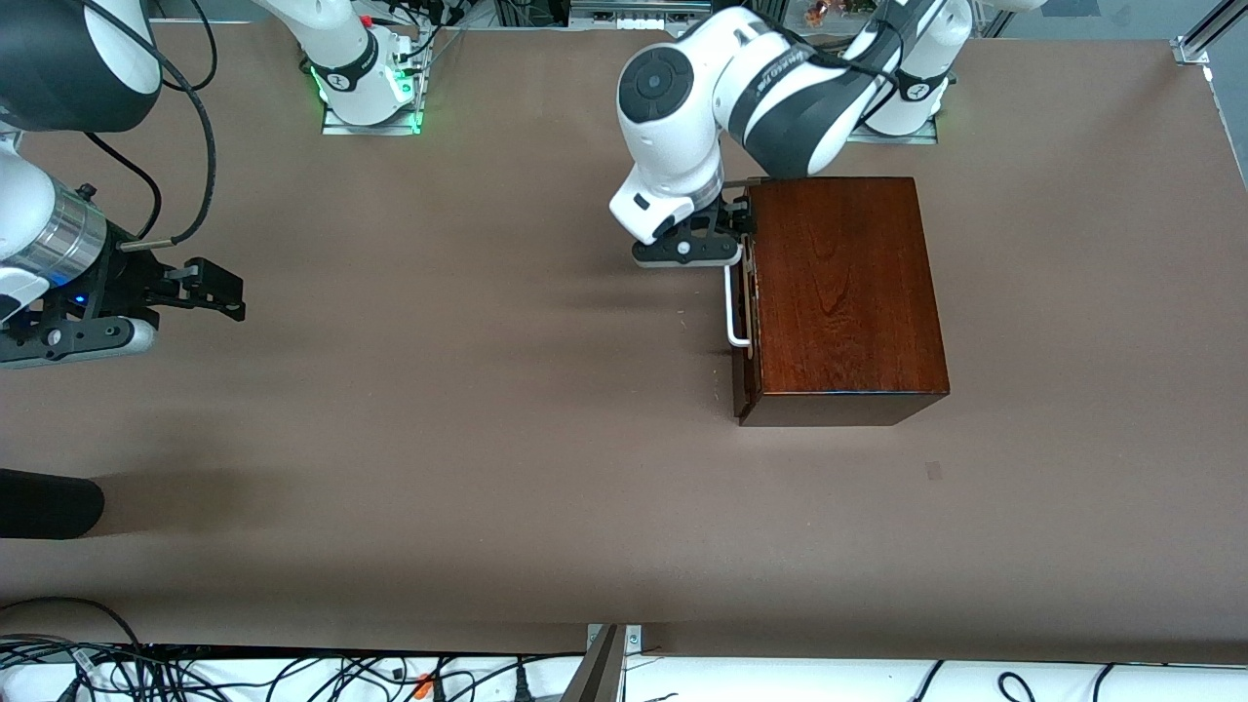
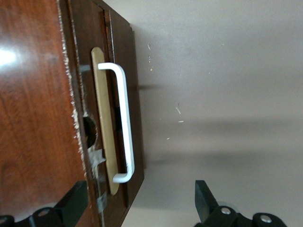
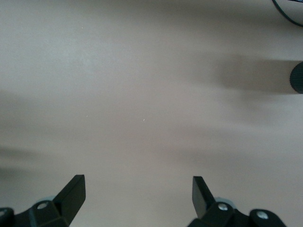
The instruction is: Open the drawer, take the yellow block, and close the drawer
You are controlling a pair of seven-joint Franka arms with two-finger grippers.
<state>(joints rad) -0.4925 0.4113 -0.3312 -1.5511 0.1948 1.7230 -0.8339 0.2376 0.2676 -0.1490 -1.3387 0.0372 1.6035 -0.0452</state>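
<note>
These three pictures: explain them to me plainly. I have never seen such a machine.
Two white robot arms stand at a brown table. The big picture looks down from a high camera facing them; the other two come from cameras on each arm's wrist. On the table sits a dark wooden box with a drawer that looks shut, or nearly so, and has a white handle. The left gripper hangs above the drawer's front, by one end of the handle, open, fingers holding nothing. The right gripper waits, open and empty, over bare table. No yellow block shows.

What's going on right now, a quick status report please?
Left gripper open over the drawer handle. Right gripper open, waiting over bare table. Drawer shut, nothing blocking it.
</note>
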